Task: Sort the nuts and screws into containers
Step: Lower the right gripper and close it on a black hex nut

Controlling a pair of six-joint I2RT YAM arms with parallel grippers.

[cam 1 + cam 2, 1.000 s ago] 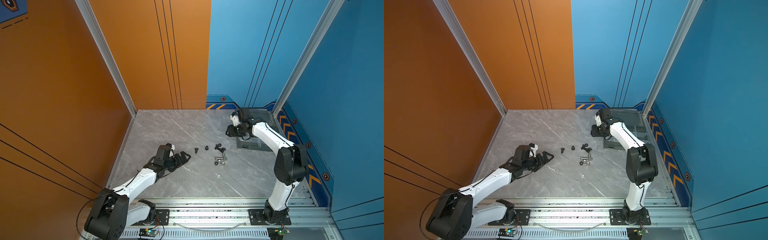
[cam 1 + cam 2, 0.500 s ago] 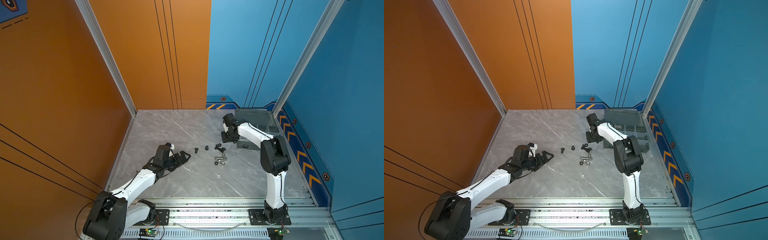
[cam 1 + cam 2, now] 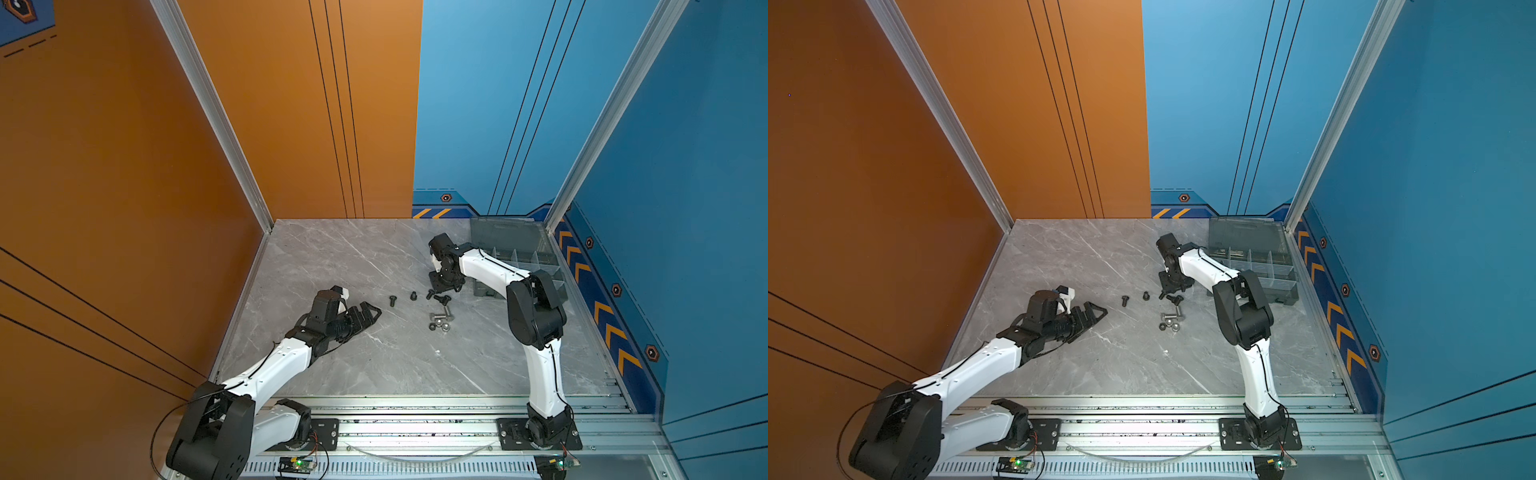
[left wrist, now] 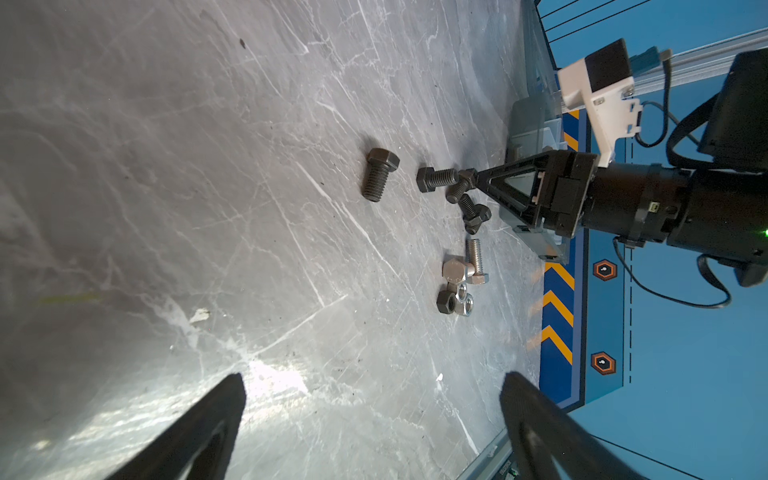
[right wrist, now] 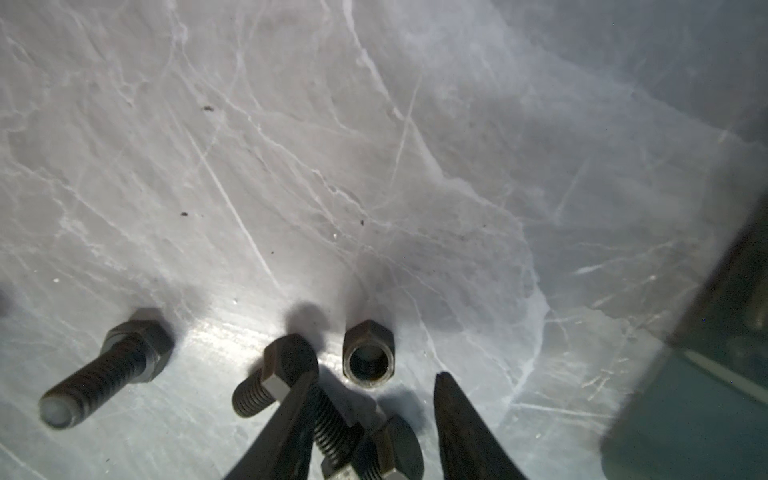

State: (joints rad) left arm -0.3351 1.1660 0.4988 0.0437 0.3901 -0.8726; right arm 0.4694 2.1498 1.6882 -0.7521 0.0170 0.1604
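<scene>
Several black screws [image 3: 392, 300] lie loose mid-table, with silver screws [image 3: 446, 311] and a few nuts [image 3: 432, 326] just nearer the front. My right gripper [image 3: 442, 287] points down over the black cluster. In the right wrist view it [image 5: 374, 376] is open: a black screw [image 5: 374, 449] lies between the fingers, a black nut [image 5: 368, 353] stands just past the tips, and one finger overlaps another black screw [image 5: 282, 370]. My left gripper [image 3: 372, 311] is held above the table to the left of the screws, open and empty [image 4: 370, 378]. The containers, one grey organiser box [image 3: 515, 257], sit at the back right.
The organiser's open lid [image 3: 505, 232] lies flat on the table by the blue back wall. The orange wall closes the left side and the blue wall with chevrons [image 3: 606, 316] the right. A metal rail [image 3: 415, 415] runs along the table's front edge.
My right gripper swung away from the organiser box, leftward and down onto the cluster of black screws. The left arm has stayed still.
</scene>
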